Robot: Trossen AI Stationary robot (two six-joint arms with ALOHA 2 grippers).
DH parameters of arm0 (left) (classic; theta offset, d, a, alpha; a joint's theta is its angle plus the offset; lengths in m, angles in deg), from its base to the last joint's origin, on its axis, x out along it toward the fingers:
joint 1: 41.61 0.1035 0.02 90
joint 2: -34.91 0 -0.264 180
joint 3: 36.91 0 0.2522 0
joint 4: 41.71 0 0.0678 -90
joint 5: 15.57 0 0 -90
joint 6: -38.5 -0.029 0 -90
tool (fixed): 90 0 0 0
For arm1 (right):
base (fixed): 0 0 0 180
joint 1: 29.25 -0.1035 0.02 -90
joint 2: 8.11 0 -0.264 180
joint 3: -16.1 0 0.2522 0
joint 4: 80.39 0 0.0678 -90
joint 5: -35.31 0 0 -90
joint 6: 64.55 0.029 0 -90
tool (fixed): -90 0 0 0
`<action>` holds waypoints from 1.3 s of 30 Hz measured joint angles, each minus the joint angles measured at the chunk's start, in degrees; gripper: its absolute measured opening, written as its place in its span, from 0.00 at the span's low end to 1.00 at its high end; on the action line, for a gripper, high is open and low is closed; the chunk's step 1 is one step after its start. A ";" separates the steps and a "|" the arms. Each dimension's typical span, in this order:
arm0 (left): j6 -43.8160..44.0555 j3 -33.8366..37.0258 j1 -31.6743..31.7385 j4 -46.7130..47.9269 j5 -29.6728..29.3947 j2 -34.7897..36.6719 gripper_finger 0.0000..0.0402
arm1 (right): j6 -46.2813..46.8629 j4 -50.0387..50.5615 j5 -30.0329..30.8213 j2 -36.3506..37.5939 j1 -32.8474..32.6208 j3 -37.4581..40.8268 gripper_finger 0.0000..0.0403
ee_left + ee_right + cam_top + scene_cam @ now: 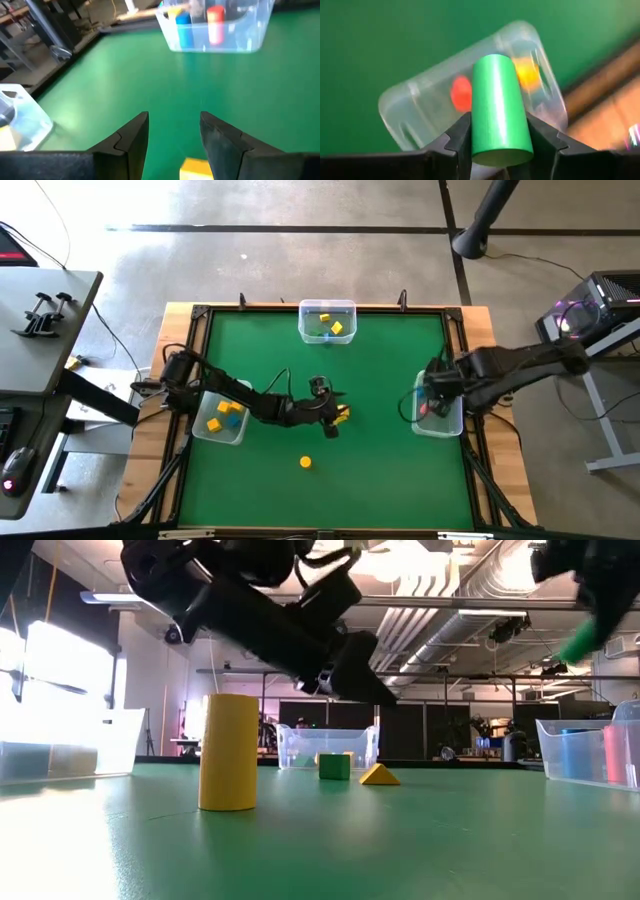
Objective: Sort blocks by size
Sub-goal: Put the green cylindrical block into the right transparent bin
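The right gripper [496, 135] pinches a green cylinder [498, 107] between its two fingers: a smooth, solid green round peg with flat ends, held above the right bin [447, 420] at the mat's 3 o'clock edge. Through that bin's clear wall the left wrist view shows a blue cylinder [183, 29] and a red cylinder [215, 24] standing upright; the right wrist view shows a red piece [461, 93] and a yellow-orange piece [526, 71] blurred under the plastic. The left gripper [174, 137] hovers near the mat's centre with its fingers spread and nothing between them, just beside a yellow block [343, 414] lying on the green mat [380, 470]; from table height that block reads as a low yellow wedge [379, 775] with a small green cube [334, 766] just beside it at 9 o'clock. A yellow cylinder [306, 463] stands upright alone on the mat toward 6 o'clock, tall and plain-sided in the low view. The top bin [345, 308] at 12 o'clock holds small yellow and blue or green pieces, too small to tell apart. The left bin [200, 430] at 9 o'clock holds yellow cubes [214, 423] and a blue cube [234, 407], partly hidden by the left arm.
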 joint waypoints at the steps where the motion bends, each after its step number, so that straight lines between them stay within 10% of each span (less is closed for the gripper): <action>1: 0.08 -0.02 0.02 -0.54 -0.03 0.08 0.40 | -0.48 2.95 -2.93 -0.77 2.01 -0.79 0.32; 7: -0.67 -0.04 0.00 -0.73 0.07 0.08 0.40 | -12.06 0.89 -15.65 -5.36 12.47 3.34 0.32; 39: -0.14 -0.04 -0.11 0.61 0.32 0.08 0.41 | -31.08 -5.11 -11.78 -24.34 24.31 14.26 0.46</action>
